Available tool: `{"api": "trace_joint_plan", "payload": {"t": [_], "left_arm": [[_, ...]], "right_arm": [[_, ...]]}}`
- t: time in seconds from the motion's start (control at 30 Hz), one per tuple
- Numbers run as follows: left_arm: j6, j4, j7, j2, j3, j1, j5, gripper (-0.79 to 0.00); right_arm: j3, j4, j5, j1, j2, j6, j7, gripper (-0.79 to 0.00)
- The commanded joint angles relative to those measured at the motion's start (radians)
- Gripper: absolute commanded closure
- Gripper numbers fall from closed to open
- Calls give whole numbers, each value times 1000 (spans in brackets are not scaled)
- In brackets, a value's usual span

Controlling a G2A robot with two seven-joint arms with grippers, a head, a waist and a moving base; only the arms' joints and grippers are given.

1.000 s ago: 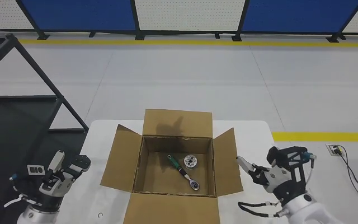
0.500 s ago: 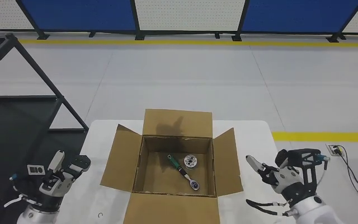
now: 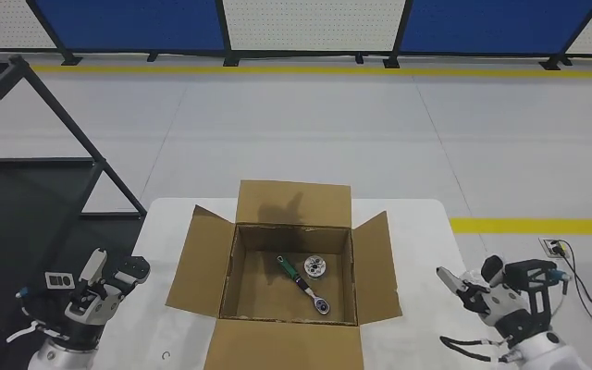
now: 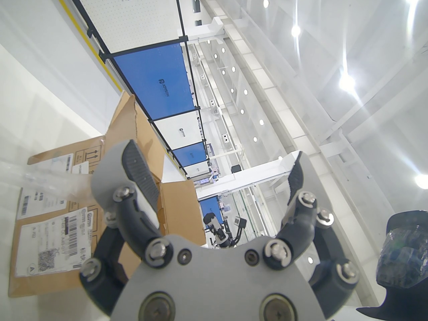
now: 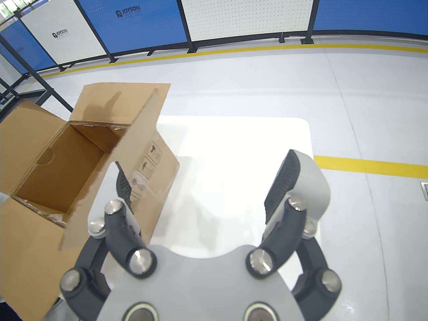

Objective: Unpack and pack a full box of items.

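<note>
1. Step: the left arm is parked, the right is moving, and nothing is in hand. The left gripper (image 4: 214, 155) sits at the near-left of the table (image 3: 416, 222), jaws spread and empty. The right gripper (image 5: 204, 158) is at the near-right, past the table's edge, jaws also released and empty.
2. Task items: the cardboard box (image 3: 294, 202) stands mid-table with all flaps out. On its floor lie a green-handled ratchet wrench (image 3: 304, 285), set diagonally, and a small round part (image 3: 315, 267) just to its far right, apart from it.
3. My read: with only 2 items inside, you're either late in the unpack or early in the pack. I can't tell which.
4. Next move, if unpacking: take one arm over a side flap, then straight down. The wrench lies flat, so set the jaws across its handle and pinch low.
5. Views: the top view alone shows the box floor and contents. The right wrist view gives you the right flap's outer face and the inner walls. The left wrist view looks up and catches the box's labelled left side.
</note>
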Motion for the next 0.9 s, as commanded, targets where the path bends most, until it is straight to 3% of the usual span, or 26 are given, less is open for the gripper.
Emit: {"api": "trace_joint_plan", "payload": {"t": [0.0, 0.2, 0.4, 0.8, 0.87], "left_arm": [[0, 0, 0, 0, 0, 0, 0, -785], [0, 0, 0, 0, 0, 0, 0, -785], [0, 0, 0, 0, 0, 0, 0, -785], [0, 0, 0, 0, 0, 0, 0, -785], [0, 0, 0, 0, 0, 0, 0, -785]], "right_arm": [[52, 48, -35, -14, 5, -46, -61, -785], [76, 213, -250, 0, 18, -51, -208, -785], [40, 407, -346, 83, 34, -95, -220, -785], [-10, 708, -341, 236, 56, -152, -241, -785], [-23, 741, -338, 256, 59, -163, -237, -711]]}}
